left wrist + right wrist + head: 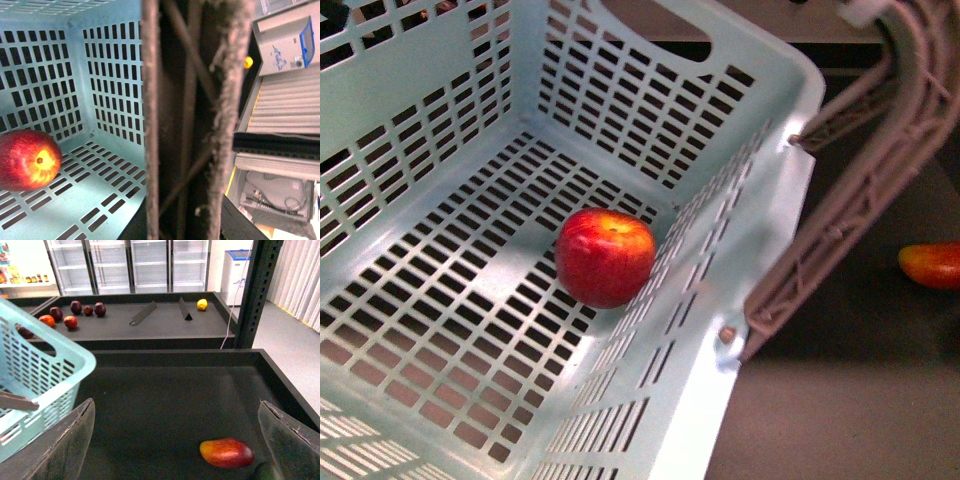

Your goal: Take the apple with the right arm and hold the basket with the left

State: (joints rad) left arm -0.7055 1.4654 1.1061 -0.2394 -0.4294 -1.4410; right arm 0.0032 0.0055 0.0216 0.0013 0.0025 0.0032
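The red apple (605, 256) with a yellowish top lies on the slotted floor of the aqua basket (760, 230), near its right wall. It also shows in the left wrist view (29, 160) on the basket floor (107, 175). My left gripper (760, 320), brownish-grey lattice fingers (865, 170), is shut on the basket's right rim. In its own view the fingers (150, 120) fill the middle. My right gripper (177, 440) is open and empty above the dark tray, its fingers (287, 445) wide apart. The basket's corner (55, 365) shows at the left of that view.
An elongated red-orange-yellow fruit (227, 452) lies on the dark tray (165, 400) between the right jaws; it also shows in the front view (932, 265). Several dark red fruits (70, 315), a yellow fruit (202, 304) and two dividers sit on a far tray. A dark post (255, 295) stands right.
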